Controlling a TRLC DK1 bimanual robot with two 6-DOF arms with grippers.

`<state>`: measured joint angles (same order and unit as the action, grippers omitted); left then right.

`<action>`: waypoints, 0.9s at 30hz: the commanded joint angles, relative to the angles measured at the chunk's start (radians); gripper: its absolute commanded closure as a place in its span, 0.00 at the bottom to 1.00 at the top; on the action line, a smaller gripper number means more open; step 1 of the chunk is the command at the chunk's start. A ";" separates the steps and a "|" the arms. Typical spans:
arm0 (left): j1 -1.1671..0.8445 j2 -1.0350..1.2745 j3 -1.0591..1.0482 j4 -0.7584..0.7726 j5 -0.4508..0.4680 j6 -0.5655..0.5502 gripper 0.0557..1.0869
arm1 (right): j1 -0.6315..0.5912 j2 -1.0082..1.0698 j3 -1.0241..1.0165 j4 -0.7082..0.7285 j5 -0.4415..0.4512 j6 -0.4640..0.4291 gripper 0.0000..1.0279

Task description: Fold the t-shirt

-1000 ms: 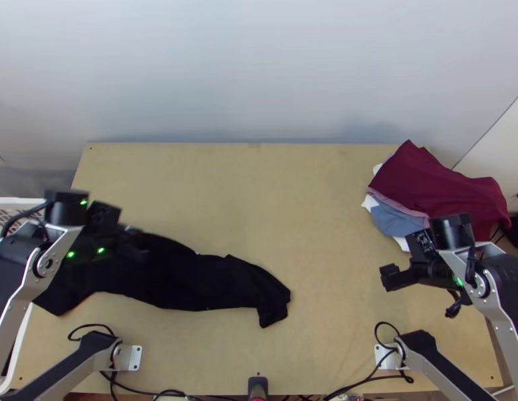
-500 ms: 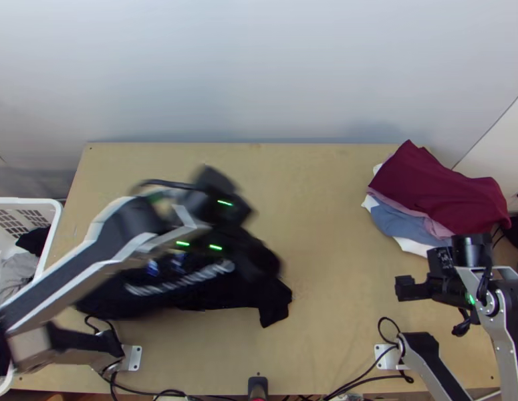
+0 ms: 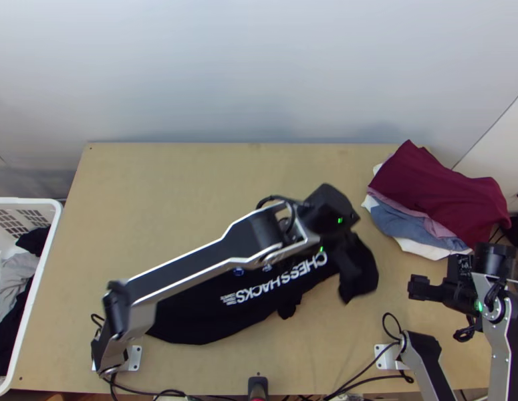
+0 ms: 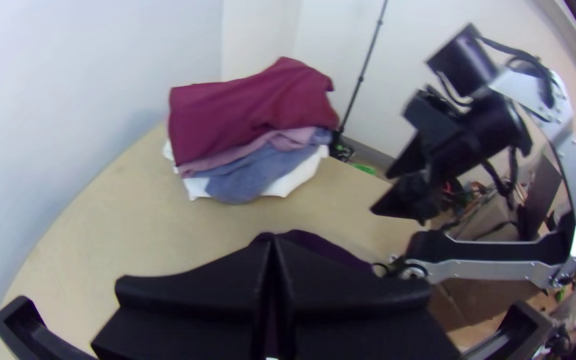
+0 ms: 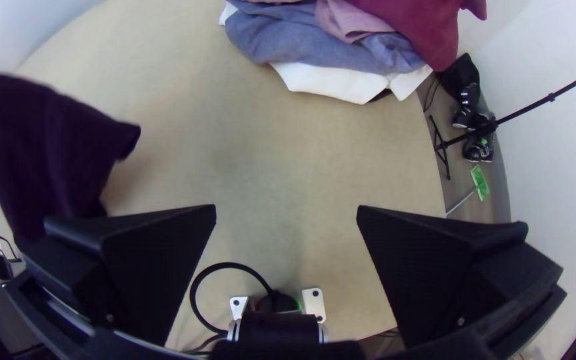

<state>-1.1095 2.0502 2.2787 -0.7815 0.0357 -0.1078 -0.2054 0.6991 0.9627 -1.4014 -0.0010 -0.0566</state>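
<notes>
1. Basket [image 3: 50, 254]: white, at the table's [image 3: 158, 200] left edge, towards the near-left corner; grey and black cloth inside.
2. T-shirt [image 3: 212, 314]: black, bunched into a long strip along the near half of the table. Its long axis runs aslant, from the left end near the near-left corner to the right end, which lies right of the middle and farther from the near edge. White lettering follows that axis. A loose flap at the right end points to the near edge. Which end is the collar cannot be told.
3. Left gripper [image 3: 333, 215]: over the T-shirt's right end, its arm crossing above the cloth. In the left wrist view the fingers [image 4: 201, 283] are pressed together with dark cloth at their tips, pinching that end; the right wrist view shows this part raised, with folds hanging.
4. Right gripper [image 3: 418, 287]: near the table's right edge, in the near half, well apart from the left gripper. The right wrist view shows its fingers [image 5: 428, 267] spread wide, nothing between them.
5. Pile [image 3: 432, 187]: at the right edge by the far-right corner; dark red cloth on top, mauve, blue and white beneath.
</notes>
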 commanded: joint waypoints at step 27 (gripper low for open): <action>0.413 0.028 -0.087 -0.131 -0.186 -0.016 0.04 | 0.224 0.097 0.056 0.058 -0.051 0.031 0.04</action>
<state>-0.7200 2.1849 2.2345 -0.8742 -0.2424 -0.1268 -0.0814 0.7410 0.9813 -1.3479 -0.0429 -0.0189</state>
